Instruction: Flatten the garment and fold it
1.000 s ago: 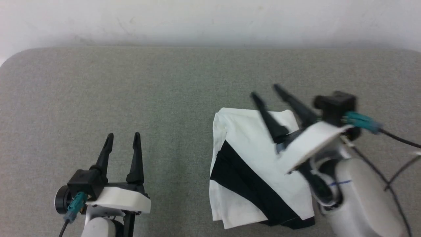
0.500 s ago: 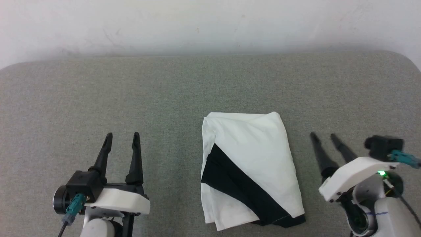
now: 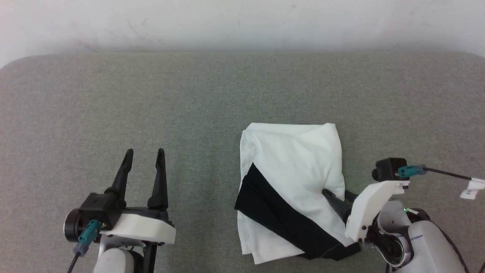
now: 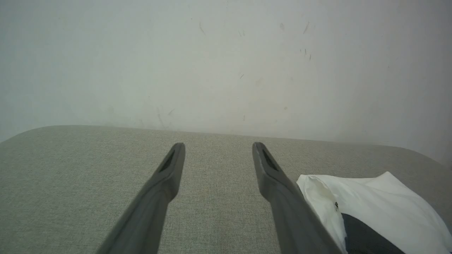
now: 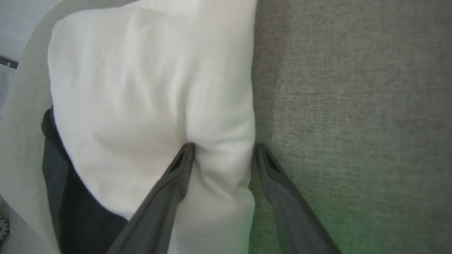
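Note:
The garment (image 3: 295, 167) lies folded into a small white rectangle right of centre in the head view, with a black sleeve band (image 3: 280, 216) slanting across its near half. Collar tape and chest graphic are hidden. My right gripper (image 3: 337, 194) is low at the garment's right edge, open. In the right wrist view one finger (image 5: 176, 173) presses into the white cloth (image 5: 141, 88) and the other rests on the table beside the edge, with bunched fabric between them. My left gripper (image 3: 144, 151) stands open at the lower left, nothing between its fingers (image 4: 166, 176), the garment (image 4: 381, 197) off to its right.
The grey cloth-covered table (image 3: 151, 94) has rounded far corners and meets a white wall (image 3: 242, 22) at the back. A dark cable with a white tag (image 3: 470, 189) trails from my right wrist toward the right edge.
My right gripper pulled off the garment's top to the right side, then came back in low, so that its fingers now straddle the right edge and dent the cloth. The left arm stayed put.

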Available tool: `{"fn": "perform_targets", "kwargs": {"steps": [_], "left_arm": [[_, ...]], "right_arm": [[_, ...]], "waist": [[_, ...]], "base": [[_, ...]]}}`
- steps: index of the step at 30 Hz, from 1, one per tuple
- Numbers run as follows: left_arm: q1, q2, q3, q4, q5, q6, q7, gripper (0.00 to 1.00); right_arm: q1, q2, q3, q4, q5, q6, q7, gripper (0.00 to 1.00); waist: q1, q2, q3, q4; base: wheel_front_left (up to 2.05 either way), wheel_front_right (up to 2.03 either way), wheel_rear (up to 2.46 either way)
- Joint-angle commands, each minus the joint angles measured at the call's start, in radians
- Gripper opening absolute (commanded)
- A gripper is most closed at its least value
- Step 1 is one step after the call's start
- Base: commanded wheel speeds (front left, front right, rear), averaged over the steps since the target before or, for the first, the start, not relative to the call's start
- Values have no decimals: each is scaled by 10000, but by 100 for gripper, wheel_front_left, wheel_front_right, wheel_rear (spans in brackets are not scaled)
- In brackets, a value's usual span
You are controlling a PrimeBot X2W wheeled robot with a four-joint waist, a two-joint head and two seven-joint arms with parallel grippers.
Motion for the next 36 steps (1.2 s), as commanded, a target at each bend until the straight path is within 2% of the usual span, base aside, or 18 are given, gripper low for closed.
{"fn": "perform_targets", "kwargs": {"steps": [1,3,7,12,16,20,25,31,36], "left_arm": [[-104,-48,-8,-18,50,9,-47,100],[-98,-49,3,-34,19,42,-47,100],[-33,-49,82,-89,-30,118,-47,100],[-7,-50,140,-174,-36,132,-47,100],[-107,-50,184,-362,58,129,-47,100],[-290,-50,234,-561,134,165,-47,100],[-514,-30,225,-855,303,230,-47,100],[-866,214,288,-1016,493,243,-47,100],[-1096,527,304,-1246,622,229,99,100]], "right_arm": [[-77,28,118,124,-22,-9,299,46],[-120,28,181,69,-245,-9,615,1],[-318,28,70,-383,-1195,-9,746,0],[-870,-48,635,-1204,-3385,-9,1314,0],[-1627,-1151,1913,-1521,-4406,-9,1885,0],[-2498,-2276,2747,-1456,-4425,-9,2012,0],[-3565,-3146,2938,-808,-4288,-9,1784,0],[-4621,-3631,2757,342,-4644,-9,1134,0],[-5345,-3873,2389,1487,-5079,-9,535,0]], "waist": [[-1,-1,55,42],[-1,-1,83,29],[-1,-1,101,-115],[-1,-1,201,-520],[-1,-1,448,-1067],[-1,-1,811,-1785],[-1,-1,1375,-2742],[-1,-1,2107,-3657],[-1,-1,2588,-4013]], "base": [[0,0,0],[0,0,0],[0,0,0],[0,0,0],[0,0,0],[0,0,0],[0,0,0],[0,0,0],[0,0,0]]}}
